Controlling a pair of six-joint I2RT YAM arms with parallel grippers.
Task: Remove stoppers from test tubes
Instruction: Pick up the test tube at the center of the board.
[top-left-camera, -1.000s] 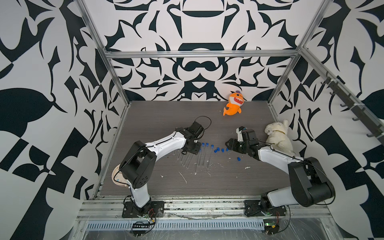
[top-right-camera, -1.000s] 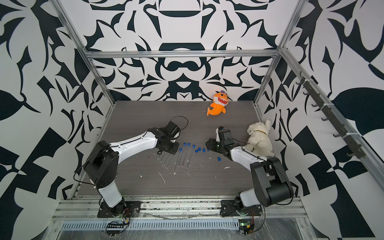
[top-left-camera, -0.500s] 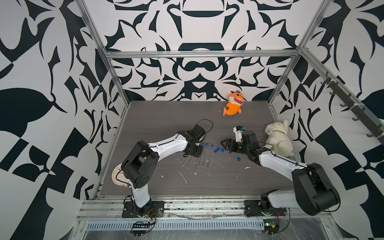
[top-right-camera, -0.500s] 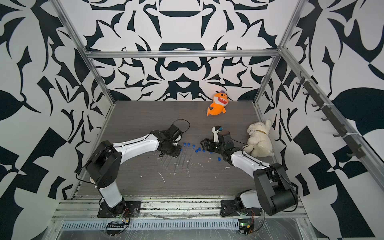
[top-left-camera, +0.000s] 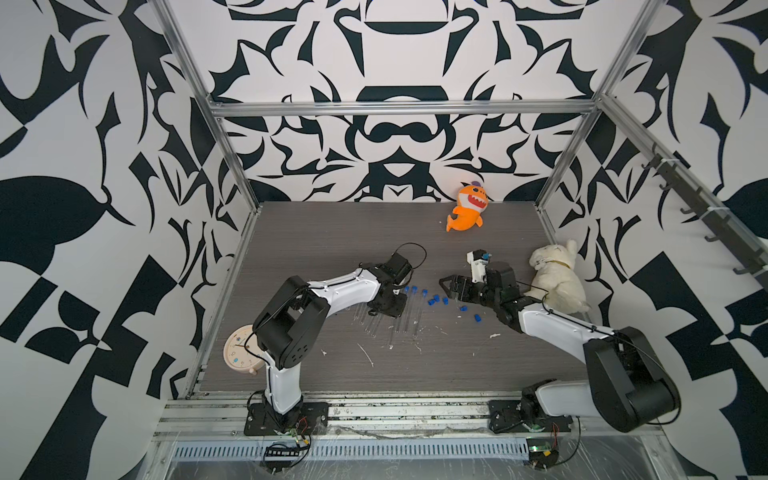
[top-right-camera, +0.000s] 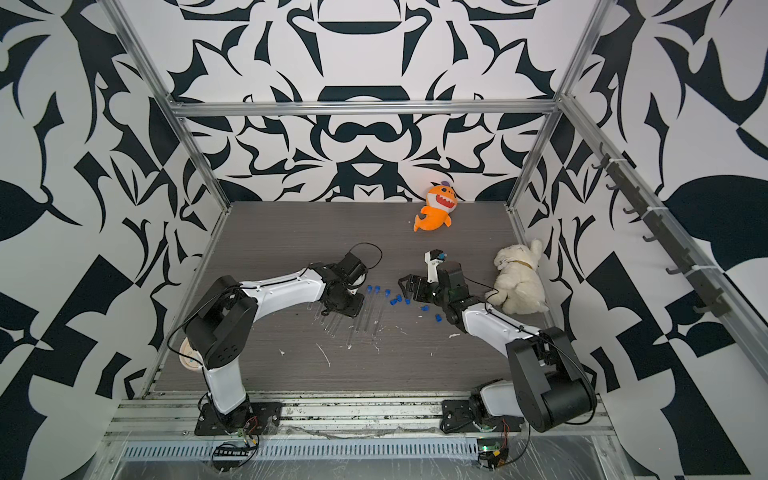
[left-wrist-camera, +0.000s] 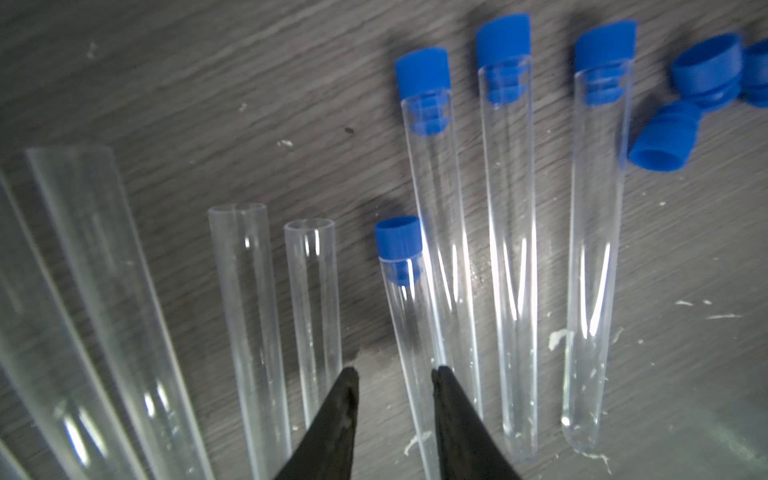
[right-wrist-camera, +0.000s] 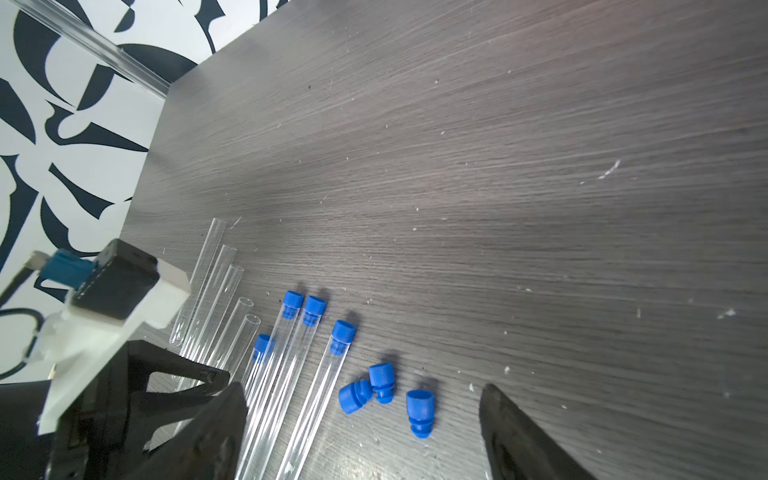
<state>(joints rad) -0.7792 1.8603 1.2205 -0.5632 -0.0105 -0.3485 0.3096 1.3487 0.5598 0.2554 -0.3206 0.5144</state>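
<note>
**Left wrist view: hand straddles next capped tube, no clamp confirmed**

1. Left hand (left-wrist-camera: 394, 374) sits low over the counter (left-wrist-camera: 187, 83). Its fingers are slightly apart, one on each side of the target tube (left-wrist-camera: 409, 332). One finger appears to touch the tube wall and a gap shows at the other, so nothing is gripped. The tube's stopper (left-wrist-camera: 399, 243) is fully seated.

2. Three more capped test tubes (left-wrist-camera: 509, 249) lie just beside the target tube, and the nearest touches it close to the stopper. Five open tubes (left-wrist-camera: 239, 311) lie on its opposite side, and the right wrist view confirms that count. Loose stoppers (right-wrist-camera: 419, 411) lie on the counter beyond the capped group, near it but apart.

3. Right hand (right-wrist-camera: 362, 386) hovers over the loose stoppers, away from the target tube. Its fingers are wide apart and hold nothing.

Assessment: by count, five tubes are cleared and four are outstanding. The step in hand is securing the next tube.

- The left hand should close gently on the target tube alone, keeping the touching neighbour outside its fingers.
- The right hand must then travel to the stopper end, close on the blue cap and draw it off along the tube's axis.
- The tube is slim, smooth and round, so it is likely to roll or slip under an off-centre squeeze.
</note>
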